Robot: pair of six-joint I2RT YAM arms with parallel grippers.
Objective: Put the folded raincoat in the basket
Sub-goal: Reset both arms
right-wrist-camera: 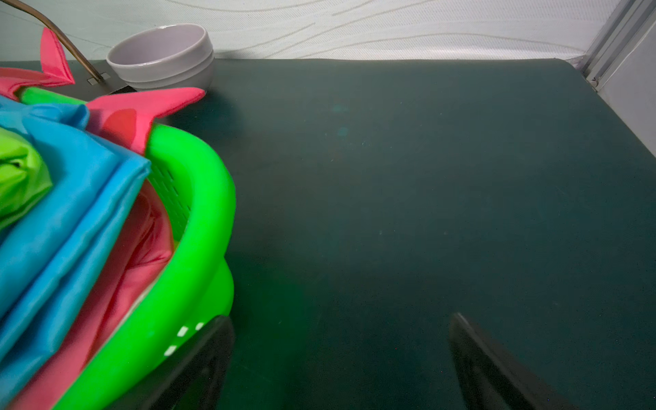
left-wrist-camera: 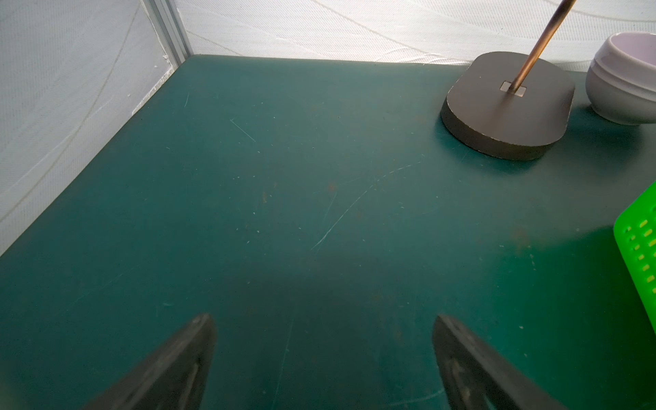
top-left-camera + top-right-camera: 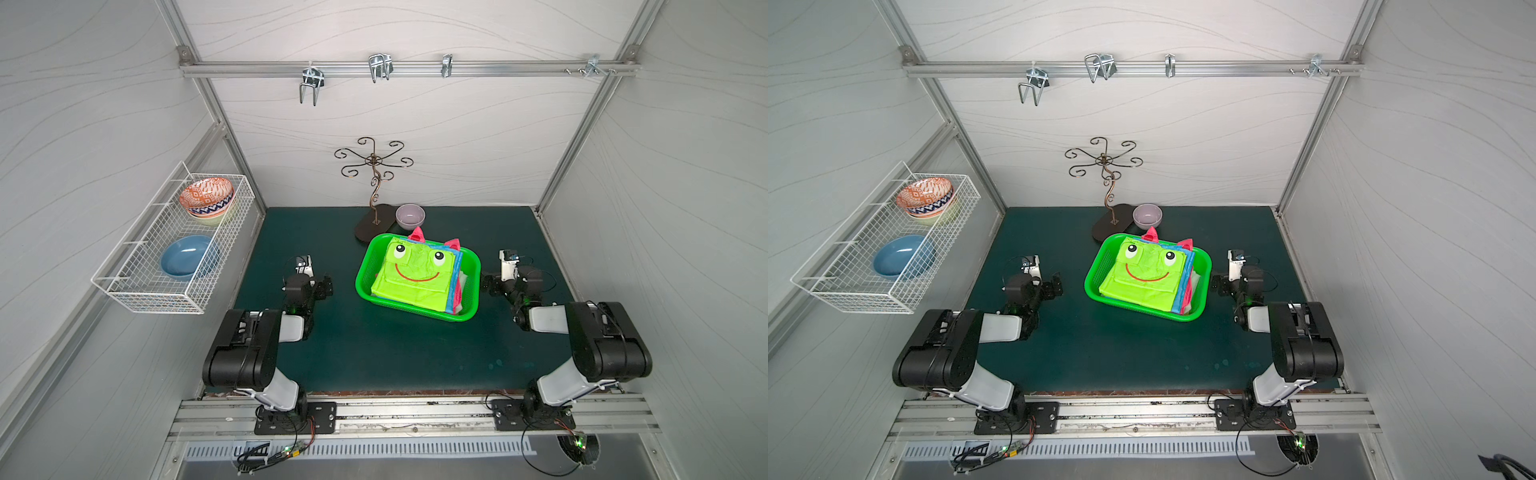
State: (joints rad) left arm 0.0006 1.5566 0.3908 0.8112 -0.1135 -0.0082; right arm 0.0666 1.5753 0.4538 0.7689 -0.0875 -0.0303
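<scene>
The folded raincoat (image 3: pixel 415 270) (image 3: pixel 1148 272), lime green with a smiling frog face over blue and pink layers, lies inside the bright green basket (image 3: pixel 362 277) (image 3: pixel 1090 279) at mid-table. Its pink ears poke over the far rim. My left gripper (image 3: pixel 308 283) (image 2: pixel 323 319) hovers open and empty over bare mat, left of the basket (image 2: pixel 639 248). To the basket's right, my right gripper (image 3: pixel 500 282) (image 1: pixel 340 317) is open and empty too, one finger close beside the basket (image 1: pixel 198 213) rim. In the right wrist view the raincoat (image 1: pixel 71 198) fills the basket corner.
A metal mug-tree stand (image 3: pixel 374 220) and a lilac bowl (image 3: pixel 410 216) stand just behind the basket. A white wire rack (image 3: pixel 124 286) on the left wall holds a patterned bowl and a blue bowl. Metal hooks hang from the back rail.
</scene>
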